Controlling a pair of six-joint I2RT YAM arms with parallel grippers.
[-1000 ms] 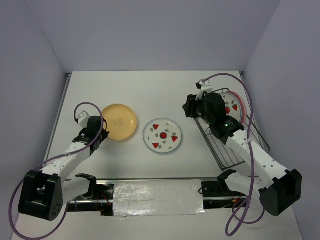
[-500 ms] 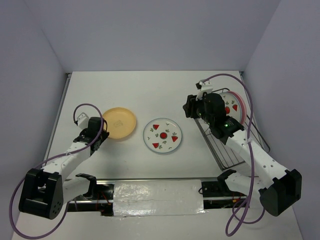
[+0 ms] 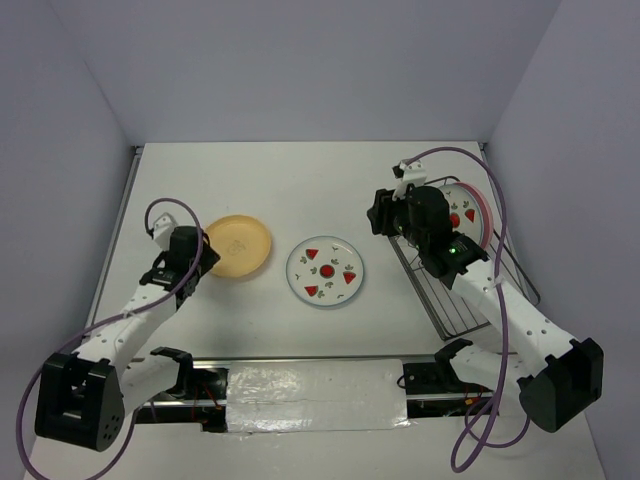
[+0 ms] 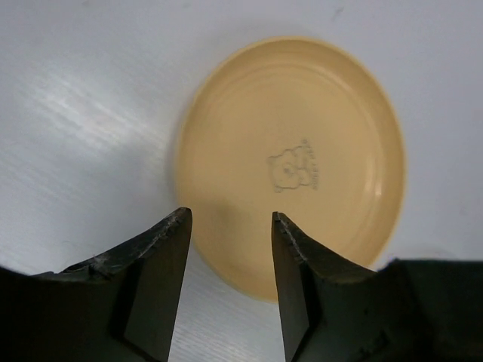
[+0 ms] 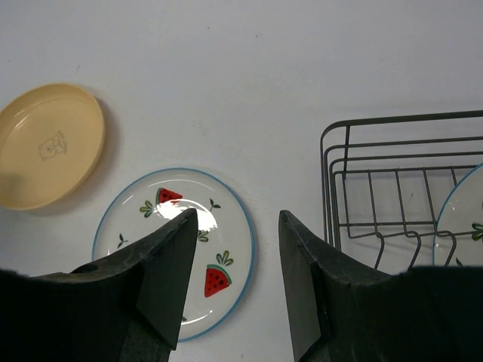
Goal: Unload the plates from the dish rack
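Observation:
A plain yellow-orange plate lies flat on the table at the left. My left gripper stands open just above its near rim and holds nothing. A white plate with watermelon marks lies flat in the middle. My right gripper hangs open and empty above the gap between that plate and the dish rack. In the rack's far end stand another white plate with red marks and a pink plate behind it.
The rack sits at the table's right side, close to the right wall. White walls close in the table at the back and on both sides. A taped strip runs along the near edge between the arm bases.
My left gripper has opened and let go of the yellow-orange plate, which now rests flat. The left arm has drawn back a little. The right arm has hardly moved.

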